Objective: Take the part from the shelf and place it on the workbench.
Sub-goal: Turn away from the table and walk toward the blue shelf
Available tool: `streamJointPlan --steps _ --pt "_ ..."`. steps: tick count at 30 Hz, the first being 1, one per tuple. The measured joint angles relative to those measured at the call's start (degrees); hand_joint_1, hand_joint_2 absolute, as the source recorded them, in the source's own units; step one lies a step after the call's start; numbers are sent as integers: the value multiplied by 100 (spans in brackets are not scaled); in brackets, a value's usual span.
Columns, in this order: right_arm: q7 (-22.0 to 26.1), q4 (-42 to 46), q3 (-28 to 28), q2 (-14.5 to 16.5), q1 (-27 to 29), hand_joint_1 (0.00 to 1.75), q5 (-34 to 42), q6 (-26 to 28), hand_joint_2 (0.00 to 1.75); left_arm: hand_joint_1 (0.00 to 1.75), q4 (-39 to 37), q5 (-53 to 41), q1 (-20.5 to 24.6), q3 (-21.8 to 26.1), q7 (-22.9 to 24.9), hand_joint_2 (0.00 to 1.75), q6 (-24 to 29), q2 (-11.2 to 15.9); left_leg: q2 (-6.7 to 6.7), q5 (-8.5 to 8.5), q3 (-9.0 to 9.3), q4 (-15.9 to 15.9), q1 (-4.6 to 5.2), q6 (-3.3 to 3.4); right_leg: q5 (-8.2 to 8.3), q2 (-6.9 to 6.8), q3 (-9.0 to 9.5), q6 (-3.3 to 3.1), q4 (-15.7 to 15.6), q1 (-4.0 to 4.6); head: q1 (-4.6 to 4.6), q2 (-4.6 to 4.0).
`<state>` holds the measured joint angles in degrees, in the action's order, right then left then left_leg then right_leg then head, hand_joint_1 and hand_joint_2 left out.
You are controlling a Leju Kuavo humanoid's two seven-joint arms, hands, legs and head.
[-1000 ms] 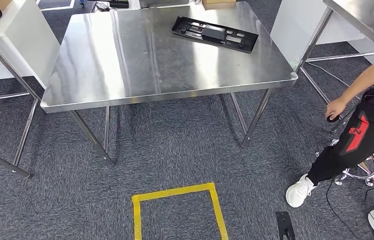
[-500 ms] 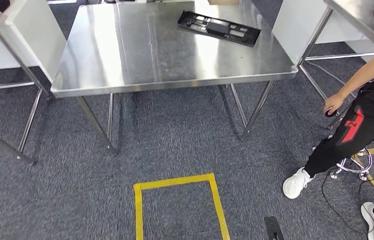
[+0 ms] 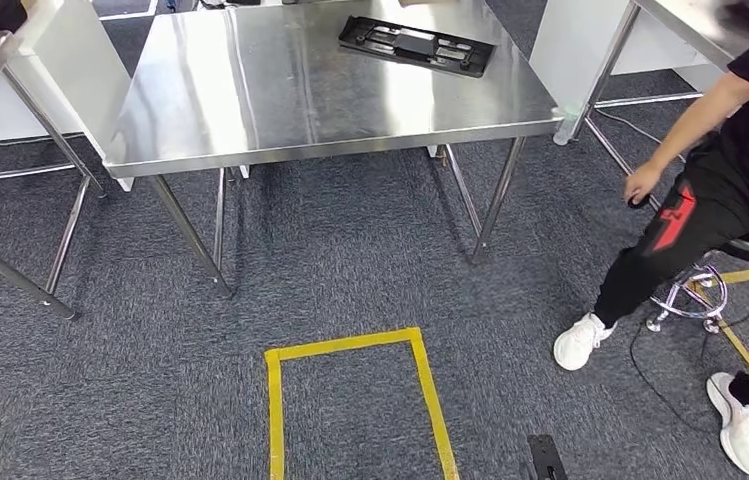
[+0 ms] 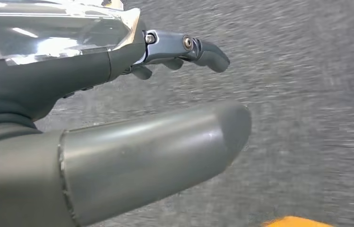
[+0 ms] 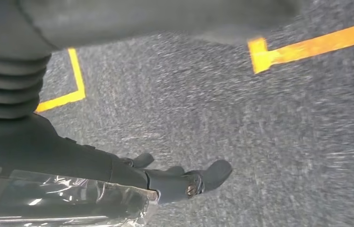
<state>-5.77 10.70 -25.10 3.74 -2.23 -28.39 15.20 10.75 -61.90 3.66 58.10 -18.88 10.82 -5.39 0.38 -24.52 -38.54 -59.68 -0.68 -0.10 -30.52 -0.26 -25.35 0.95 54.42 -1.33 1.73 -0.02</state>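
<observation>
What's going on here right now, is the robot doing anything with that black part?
Not at this moment. The black part lies flat on the steel workbench. The left hand and right hand hang over the carpet, holding nothing. A person sits on a stool to the right.

Left hand (image 4: 165, 94): thick matte-grey thumb with a rounded tip, dark rubbery palm cover, a finger (image 4: 198, 49) of bare silver metal pinned by round screws and capped in dark grey (clear glossy film wrapped behind). Right hand (image 5: 132, 175): grey ribbed cover, dark fingers, one screw head, same crinkled film.
</observation>
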Motion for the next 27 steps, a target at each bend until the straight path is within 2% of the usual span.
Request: streamJointPlan --steps 2,3,4,5,6,7,8,9,10,11,13,14,15,16,17,18,19,20,21,22,23,24,25,26,27 --pt "-19 -2 1 4 -2 0 -18 -2 0 0 0 0 1 1 10 0 0 4 -13 -671 -138 -695 -11 -35 144 -24 -157 -99 9 15 -9 0" --pt "-26 -2 1 4 -2 0 -22 -4 0 0 0 -3 4 1 10 0 -2 7 -20 -865 -179 -1075 -13 -47 216 -35 -238 -112 17 31 -12 0" --pt "-34 -2 1 4 -3 0 -25 -8 0 0 0 -13 7 1 11 0 -5 7 -25 -893 -164 -1343 -14 -52 286 -42 -326 -108 35 44 -11 0" --pt "-46 -2 1 4 -3 0 -25 -11 0 0 0 -27 11 -1 13 0 -10 7 -26 -795 -77 -1447 -17 -52 349 -47 -419 -94 61 52 -12 0" --pt "-57 -2 1 4 -3 0 -27 -14 0 0 0 -42 16 -2 18 0 -16 7 -27 -631 109 -1340 -22 -45 402 -49 -519 -75 99 55 -13 0" --pt "-66 -2 1 4 -4 0 -32 -14 0 0 1 -55 23 -2 25 0 -19 7 -30 -498 387 -1049 -30 -34 447 -49 -616 -54 146 56 -14 0" --pt "-73 -1 1 4 -4 0 -37 -14 0 0 2 -62 35 -3 33 0 -21 8 -41 -479 711 -637 -33 -22 481 -49 -699 -28 197 65 -15 0" --pt "-78 -1 1 4 -6 0 -47 -15 0 0 3 -66 48 -3 44 0 -22 8 -57 -534 1005 -219 -29 -2 518 -50 -765 6 242 75 -10 0" --pt "-81 0 3 1 -14 0 -65 -16 0 0 4 -68 60 -4 52 0 -21 7 -73 -619 1194 93 -17 16 563 -55 -818 46 273 84 -6 0" --pt "-84 0 6 -3 -20 0 -83 -18 0 0 4 -69 69 -4 63 0 -18 5 -85 -689 1270 271 7 40 618 -60 -863 90 288 87 -3 1" --pt "-85 -2 17 -17 -18 0 -125 -25 0 0 4 -63 64 -4 79 0 -11 -3 -69 -631 1164 343 31 140 701 -58 -954 174 305 80 0 0" --pt "-86 -4 27 -23 -5 0 -134 -28 0 0 3 -60 61 -3 85 0 -8 -8 -55 -563 1082 351 33 210 617 -47 -1017 176 379 75 1 0" --pt "-87 -6 37 -26 9 0 -142 -30 0 0 3 -56 59 -2 89 0 -7 -11 -40 -484 992 367 28 272 434 -35 -1094 152 535 77 5 0" --pt "-87 -8 47 -32 15 0 -143 -32 0 0 3 -54 59 -2 90 0 -5 -14 -27 -407 907 371 26 312 156 -23 -1180 102 798 71 7 0" --pt "-88 -8 56 -37 16 0 -144 -33 0 0 4 -53 60 -1 91 0 -4 -13 -23 -328 807 370 33 333 -135 -12 -1261 58 1146 72 11 1" --pt "-87 -8 60 -45 12 0 -144 -33 0 0 4 -52 59 -1 91 0 -3 -13 -13 -247 708 366 39 336 -338 -6 -1311 52 1510 72 11 1" --pt "-87 -8 64 -55 7 0 -144 -34 0 0 4 -52 58 -1 91 0 -2 -15 -2 -163 612 361 45 334 -419 -2 -1311 83 1815 71 12 1" --pt "-87 -8 66 -63 2 0 -144 -34 0 0 4 -52 59 -1 91 0 -3 -18 7 -78 514 355 49 327 -360 -1 -1237 147 1978 70 12 1" --pt "-87 -8 68 -69 0 0 -144 -34 0 0 4 -52 58 -1 91 0 -3 -23 14 4 419 349 51 316 -211 0 -1080 221 1952 68 11 0" --pt "-87 -8 70 -73 -2 0 -144 -34 0 0 4 -52 58 -1 91 0 -4 -28 16 84 332 342 50 299 -62 1 -820 273 1711 65 11 0" --pt "-87 -8 71 -78 -7 0 -144 -34 0 0 4 -52 60 -1 91 0 -5 -32 16 160 254 333 58 275 2 1 -446 284 1262 69 11 0" --pt "-87 -7 71 -83 -17 0 -144 -34 0 0 4 -52 61 -1 90 0 -6 -35 16 228 197 322 68 248 -40 4 -60 258 712 82 9 1" --pt "-86 -7 72 -85 -27 0 -144 -34 0 0 4 -52 63 -1 88 0 -6 -37 19 301 161 317 80 222 -132 11 238 211 253 97 4 1" --pt "-86 -7 73 -85 -35 0 -144 -34 0 0 4 -52 64 -1 86 0 -5 -36 23 369 140 318 91 198 -224 16 417 168 -56 117 1 1" --pt "-85 -8 74 -85 -35 0 -144 -34 0 0 4 -52 63 -1 85 0 -5 -35 27 437 126 325 92 174 -259 19 447 131 -169 129 -4 1"
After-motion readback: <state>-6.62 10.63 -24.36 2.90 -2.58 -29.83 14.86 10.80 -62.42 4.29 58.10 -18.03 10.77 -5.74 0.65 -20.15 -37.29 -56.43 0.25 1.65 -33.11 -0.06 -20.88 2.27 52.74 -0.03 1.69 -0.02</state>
